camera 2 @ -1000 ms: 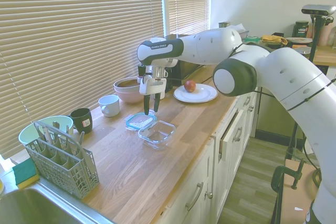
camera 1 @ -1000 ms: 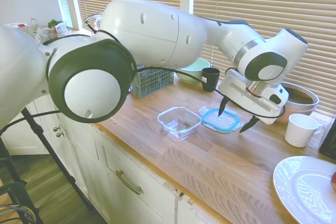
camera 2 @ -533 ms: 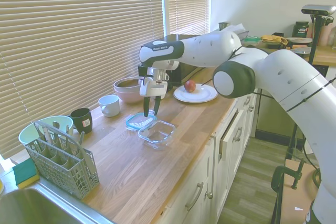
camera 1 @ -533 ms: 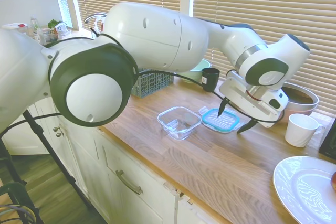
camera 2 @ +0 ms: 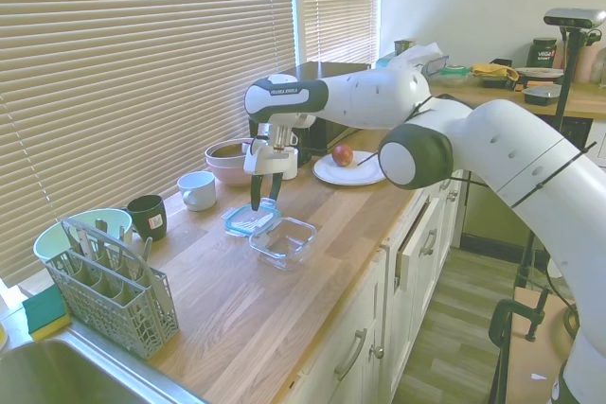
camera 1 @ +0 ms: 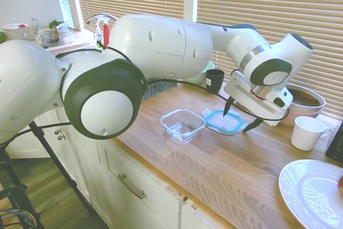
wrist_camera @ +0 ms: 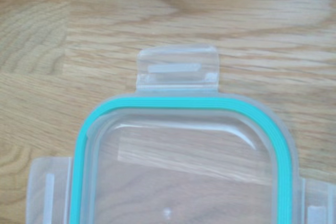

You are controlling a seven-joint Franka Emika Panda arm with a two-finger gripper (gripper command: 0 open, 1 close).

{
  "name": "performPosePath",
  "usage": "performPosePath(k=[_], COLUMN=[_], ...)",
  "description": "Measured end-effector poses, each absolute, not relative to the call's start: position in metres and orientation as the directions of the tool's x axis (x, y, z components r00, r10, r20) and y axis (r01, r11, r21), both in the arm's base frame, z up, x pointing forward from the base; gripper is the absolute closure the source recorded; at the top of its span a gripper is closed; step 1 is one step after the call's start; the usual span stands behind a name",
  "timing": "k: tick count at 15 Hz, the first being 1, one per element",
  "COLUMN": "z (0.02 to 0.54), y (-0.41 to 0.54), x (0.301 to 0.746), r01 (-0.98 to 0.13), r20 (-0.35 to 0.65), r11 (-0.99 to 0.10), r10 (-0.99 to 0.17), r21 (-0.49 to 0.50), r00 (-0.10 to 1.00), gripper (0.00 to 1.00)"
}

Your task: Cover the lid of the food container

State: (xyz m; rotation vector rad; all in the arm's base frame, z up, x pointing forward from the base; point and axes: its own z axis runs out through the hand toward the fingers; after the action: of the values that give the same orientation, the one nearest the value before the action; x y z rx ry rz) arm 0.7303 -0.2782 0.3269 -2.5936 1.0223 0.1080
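The lid, clear with a teal rim and snap tabs, lies flat on the wooden counter just behind the food container, an empty square clear dish. They sit close together; I cannot tell if they touch. My gripper is open and points down, its two dark fingers straddling the lid with tips close to the counter. The second exterior view shows the same: gripper low over the lid, container beside it. The wrist view is filled by one end of the lid and a tab.
A black mug, mint-green bowl and cutlery rack stand toward the sink. A pink bowl and white mug sit behind the lid. A white plate carries an apple.
My gripper has come down over the lid and shifted slightly toward the window; its fingers now reach lid level. Lid and container have not moved.
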Motion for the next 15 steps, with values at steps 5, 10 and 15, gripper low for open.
performPosePath(k=[5, 10, 15], z=[0.326, 0.3218, 0.3178], y=[-0.2784, -0.2792, -0.2763], x=[0.7316, 0.7322, 0.7339], r01=[-0.672, -0.672, -0.67], r20=[-0.193, -0.191, -0.189], r11=[-0.68, -0.68, -0.684], r10=[-0.646, -0.647, -0.645], r21=[-0.294, -0.293, -0.289], r00=[0.739, 0.738, 0.74], gripper=[1.0, 1.0, 1.0])
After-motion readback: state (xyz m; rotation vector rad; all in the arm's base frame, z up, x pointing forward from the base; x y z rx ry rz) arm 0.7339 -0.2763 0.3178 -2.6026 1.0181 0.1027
